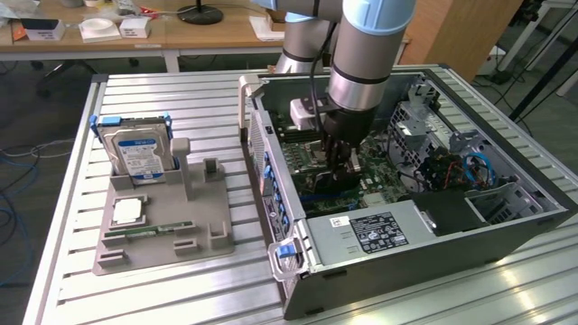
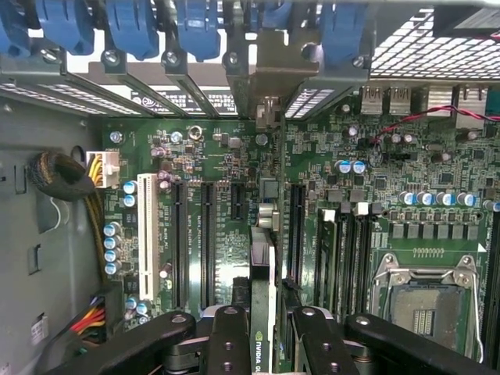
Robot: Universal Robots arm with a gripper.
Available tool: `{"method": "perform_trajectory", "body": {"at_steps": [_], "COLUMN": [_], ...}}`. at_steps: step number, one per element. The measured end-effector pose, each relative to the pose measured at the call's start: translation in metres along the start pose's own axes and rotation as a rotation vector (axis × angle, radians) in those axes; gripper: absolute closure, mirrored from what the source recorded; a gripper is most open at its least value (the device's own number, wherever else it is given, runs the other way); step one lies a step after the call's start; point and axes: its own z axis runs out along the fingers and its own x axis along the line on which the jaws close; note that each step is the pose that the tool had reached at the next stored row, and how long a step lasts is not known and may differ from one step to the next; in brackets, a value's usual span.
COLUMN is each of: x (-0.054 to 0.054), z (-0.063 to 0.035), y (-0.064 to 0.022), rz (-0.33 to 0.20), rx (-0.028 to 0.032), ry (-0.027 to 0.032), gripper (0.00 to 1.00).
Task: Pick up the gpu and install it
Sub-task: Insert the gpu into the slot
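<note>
Exterior view: a grey robot arm reaches down into an open computer case lying on its side on a slatted metal bench.
Claw: the claw sits low inside the case over the green motherboard; in the wrist view its black fingers are clenched on either side of a thin card.
Gpu: the gpu is gripped edge-on in the claw, standing upright above the motherboard, its upper green-marked edge between the finger links. It lines up with the long black expansion slots and its far end reaches toward the metal bracket at the case's rear wall. Whether it is fully seated in a slot cannot be told.
Motherboard details: an empty CPU socket lies beside the memory slots; a white slot lies beside the black ones.
Rear wall: blue clips line the slot openings.
Parts stand: on the exterior view's left, well apart from the case, a grey holder carries a silver hard drive with a blue-white label, upright, and a narrow green memory stick lying flat.
Power supply: a labelled grey box fills the near corner of the case.
</note>
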Motion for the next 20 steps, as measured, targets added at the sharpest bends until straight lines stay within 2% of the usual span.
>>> {"method": "perform_trajectory", "body": {"at_steps": [20], "x": [0.0], "z": [0.0011], "y": [0.0001], "rz": [0.0], "rx": [0.0001], "ry": [0.0001], "gripper": [0.74]}}
